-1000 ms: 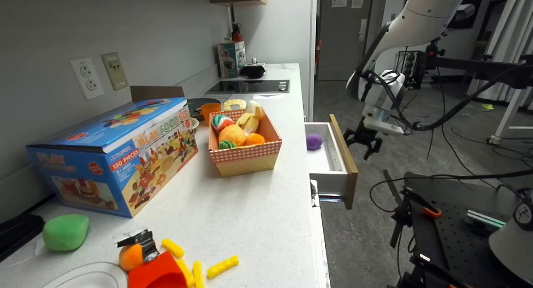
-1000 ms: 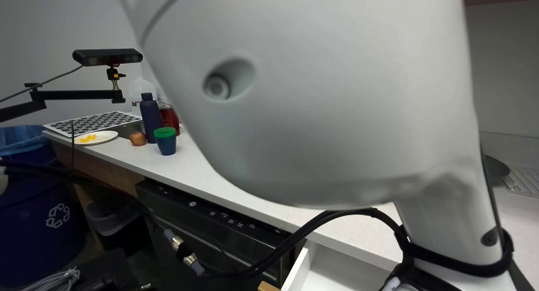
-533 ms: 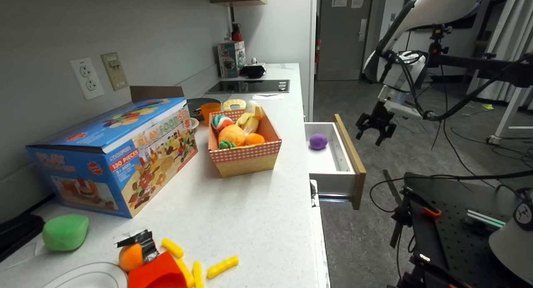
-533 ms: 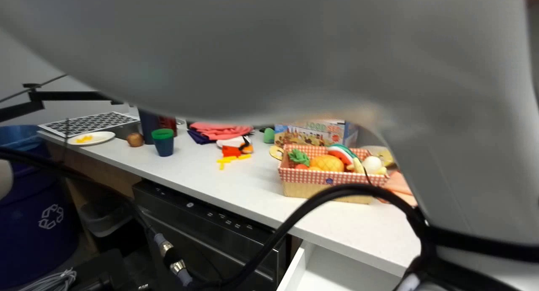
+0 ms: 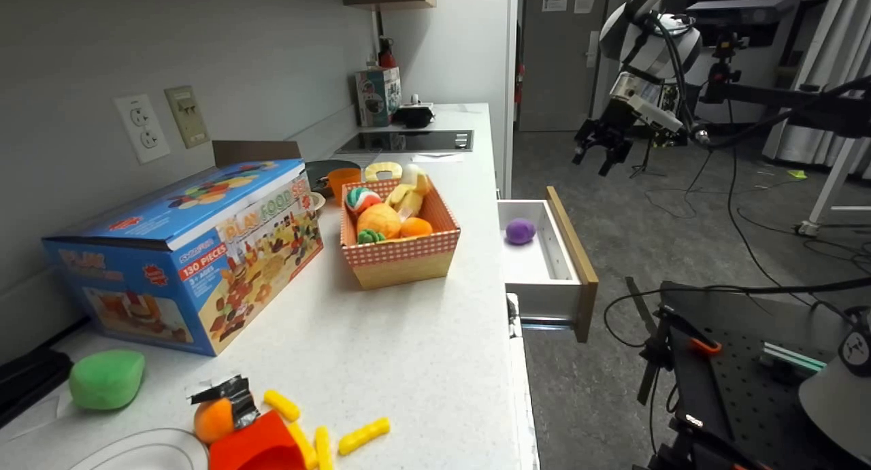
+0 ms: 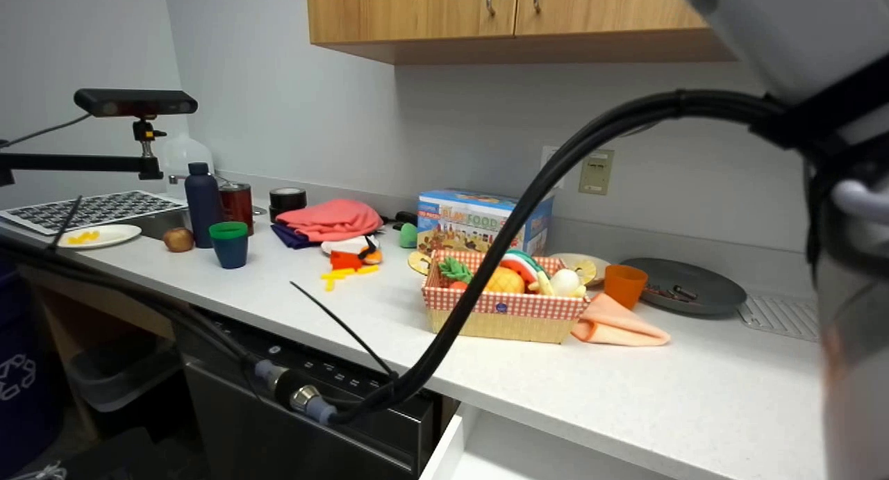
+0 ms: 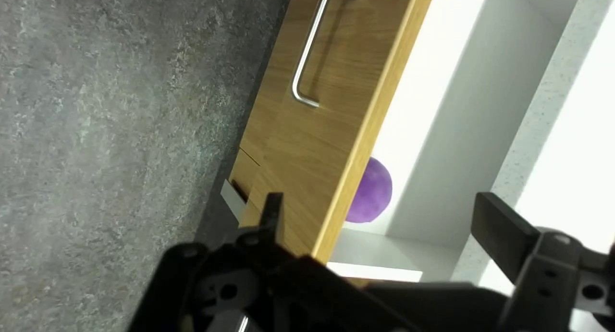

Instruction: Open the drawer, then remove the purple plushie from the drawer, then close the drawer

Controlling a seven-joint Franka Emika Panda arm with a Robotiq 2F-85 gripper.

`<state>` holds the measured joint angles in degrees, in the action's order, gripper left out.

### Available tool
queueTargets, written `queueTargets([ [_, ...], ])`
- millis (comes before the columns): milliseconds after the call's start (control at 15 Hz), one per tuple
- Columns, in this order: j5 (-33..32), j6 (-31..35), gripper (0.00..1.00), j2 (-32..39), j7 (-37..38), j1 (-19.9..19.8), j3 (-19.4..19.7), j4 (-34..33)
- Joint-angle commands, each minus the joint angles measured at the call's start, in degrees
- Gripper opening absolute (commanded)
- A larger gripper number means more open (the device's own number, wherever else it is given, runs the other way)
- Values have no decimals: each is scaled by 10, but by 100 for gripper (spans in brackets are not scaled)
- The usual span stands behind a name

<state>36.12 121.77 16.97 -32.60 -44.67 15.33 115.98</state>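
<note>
Drawer (image 5: 537,262): stands pulled out; opening looks done, removal and closing remain.
Purple plushie (image 5: 520,231): rests on the drawer's white bottom, clear of its wooden front (image 5: 577,256).
Gripper (image 5: 591,165): hangs above the drawer, seemingly just outside its front; the fingers (image 7: 502,236) are spread wide with nothing between them.
Wooden front: lowering straight down could set a finger on it, because the gripper appears out of line with the plushie; that push might also slide the drawer inward.
Plushie's roundness: an off-centre touch could send it rolling toward the back of the drawer, under the countertop (image 5: 422,361), where reaching is harder.
Black cable (image 6: 684,105): its slack, looping from the arm (image 6: 799,35), might catch the drawer's rim.
Countertop: pale, running above the drawer and far past it.
Red basket (image 5: 401,269): full of toy food (image 5: 379,220), standing on the countertop near the drawer; the blue box (image 5: 197,252) sits farther from the drawer.
Green toy (image 5: 107,379) and yellow sticks (image 5: 364,435): well apart from the drawer on the same surface.
Floor (image 5: 578,402): grey, on the drawer's room side; a door (image 5: 563,69) shows well beyond the drawer.
</note>
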Motion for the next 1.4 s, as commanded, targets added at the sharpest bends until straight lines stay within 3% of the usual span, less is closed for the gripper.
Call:
queueTargets([
  [0,-28,-64,100,7,-23,-6,7,-48],
  [133,-45,-91,100,14,-31,-6,6,-61],
  [200,-8,16,100,-25,-96,3,-4,84],
  [600,63,150,100,-28,-242,23,-29,244],
  [1000,137,234,100,-76,-374,63,-39,333],
  [1133,162,264,100,-89,-388,81,-32,352],
  [1200,137,232,100,-50,-360,85,-21,316],
  [1333,145,247,100,-67,-369,92,-17,334],
])
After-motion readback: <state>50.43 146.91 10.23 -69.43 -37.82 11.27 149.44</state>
